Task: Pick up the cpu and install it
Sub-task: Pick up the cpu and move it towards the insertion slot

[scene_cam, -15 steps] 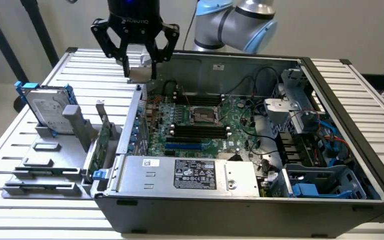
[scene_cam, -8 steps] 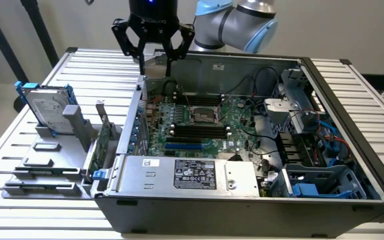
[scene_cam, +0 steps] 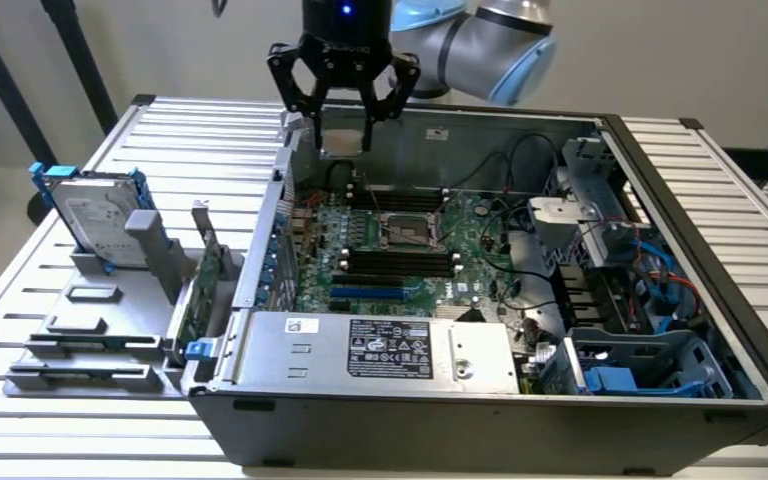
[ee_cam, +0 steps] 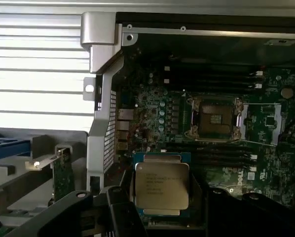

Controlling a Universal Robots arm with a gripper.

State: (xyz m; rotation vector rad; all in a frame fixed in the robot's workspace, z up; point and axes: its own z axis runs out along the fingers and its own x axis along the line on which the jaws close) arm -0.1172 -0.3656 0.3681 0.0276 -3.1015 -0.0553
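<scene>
Carrying is the step in hand: the cpu (scene_cam: 341,141) is gripped by its sides in the gripper (scene_cam: 343,126), high over the far edge of the open computer case (scene_cam: 518,432), toward the exterior view's left. The empty socket (scene_cam: 408,232) is seen nearer and lower, well apart. Careful lining up with it is called for.

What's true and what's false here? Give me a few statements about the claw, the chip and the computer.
1. The claw grips the cpu. True.
2. The cpu sits in the socket. False: the socket is empty; the cpu is held over the case.
3. The case is closed. False: its side is open, motherboard showing.
4. The hard drive stands outside the case. True.
</scene>
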